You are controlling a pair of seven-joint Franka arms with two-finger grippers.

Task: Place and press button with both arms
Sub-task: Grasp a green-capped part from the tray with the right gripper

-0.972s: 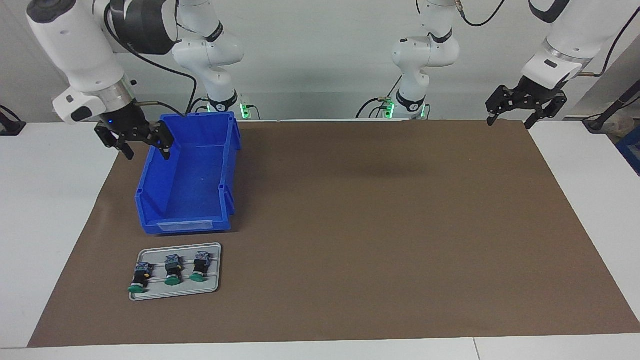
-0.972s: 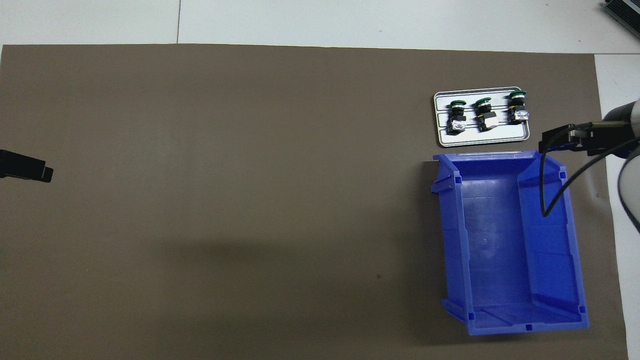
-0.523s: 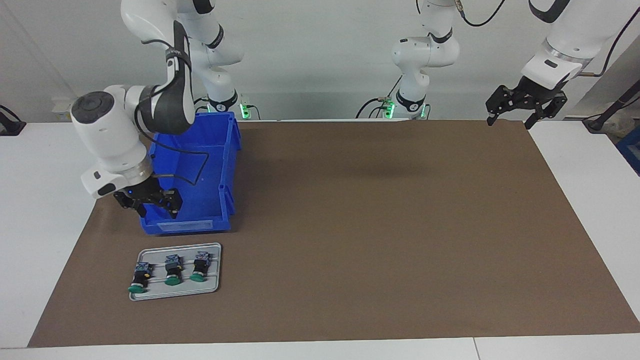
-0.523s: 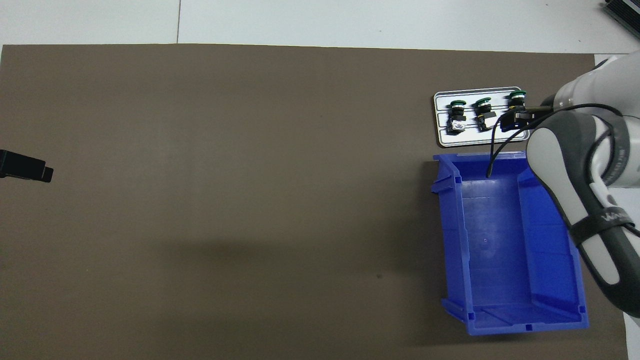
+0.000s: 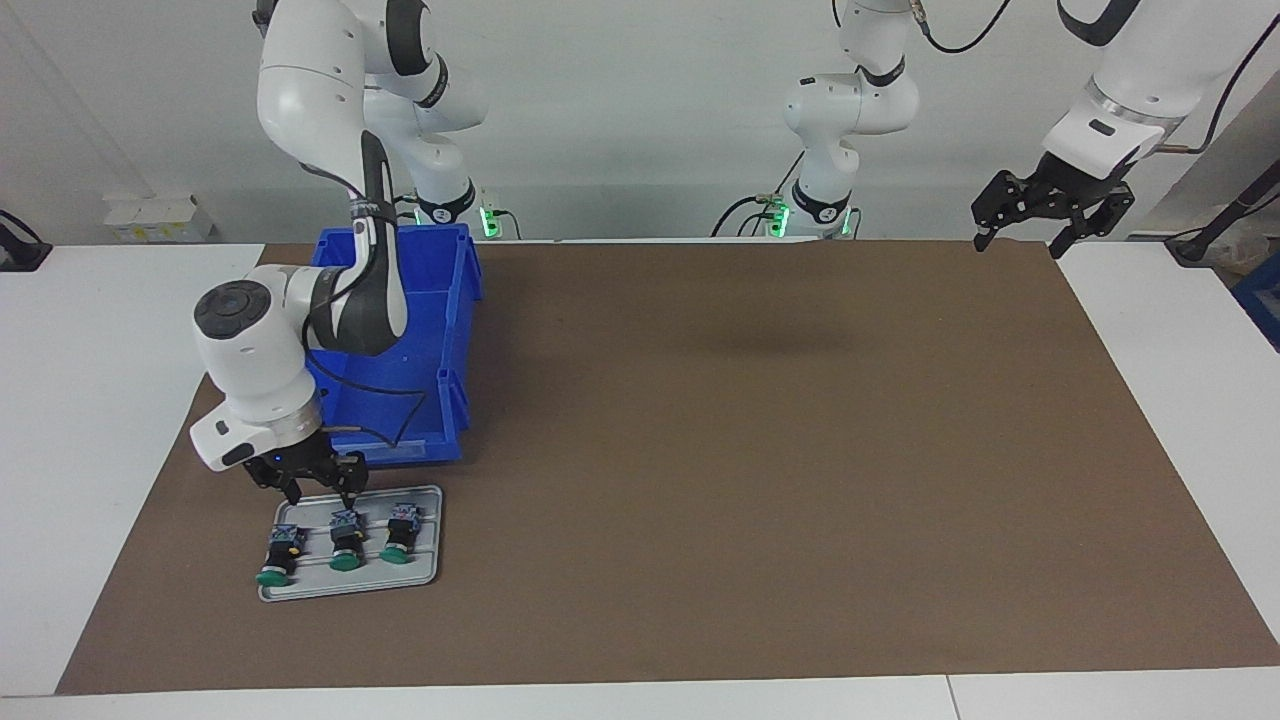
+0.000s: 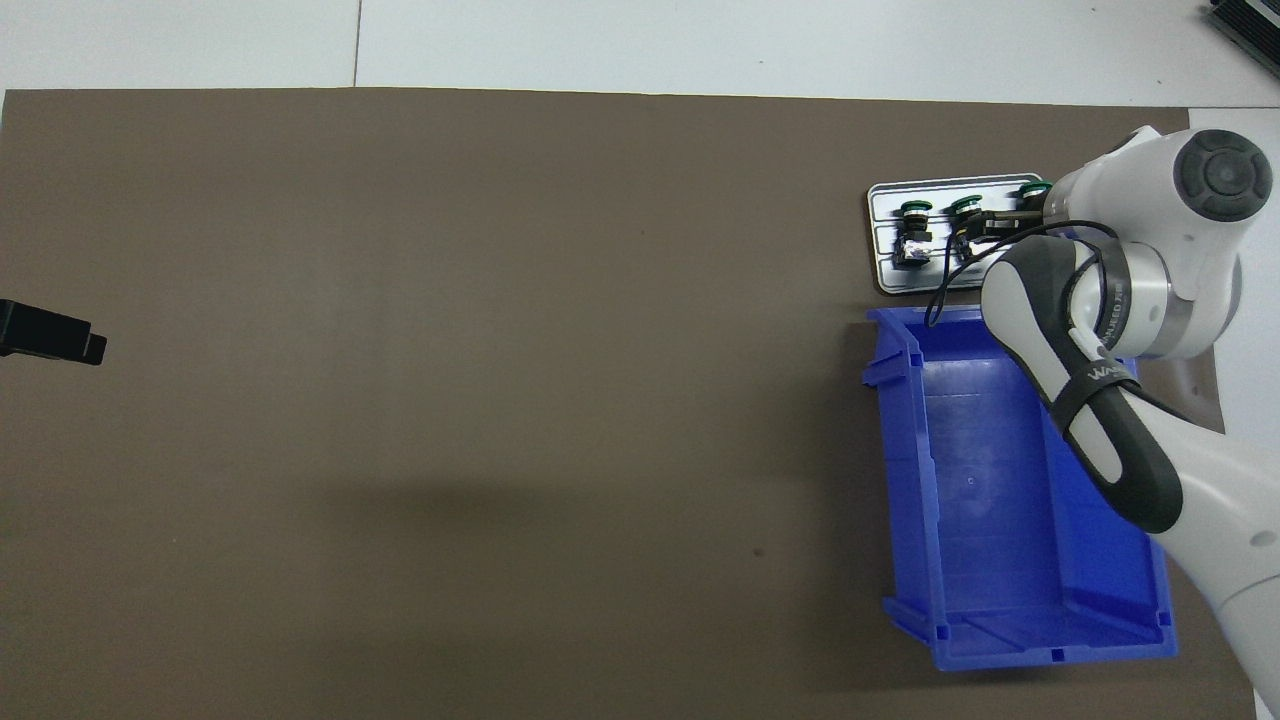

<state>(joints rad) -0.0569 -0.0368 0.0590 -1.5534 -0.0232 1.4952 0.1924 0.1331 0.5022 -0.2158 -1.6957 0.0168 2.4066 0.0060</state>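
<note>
Glossy blue plastic bin; matt brown mat; metal-looking tray.

Your right arm reaches out from its base and folds sharply down, the forearm dropping to a wrist that points straight at the table. Its gripper, the right gripper, hangs low with the fingers spread apart and nothing between them. In the overhead view only a dark sliver of it shows past the white wrist. Your left arm waits, held high at its own end, with the wrist angled downward. The left gripper hangs in the air there, its fingers spread wide and empty.
</note>
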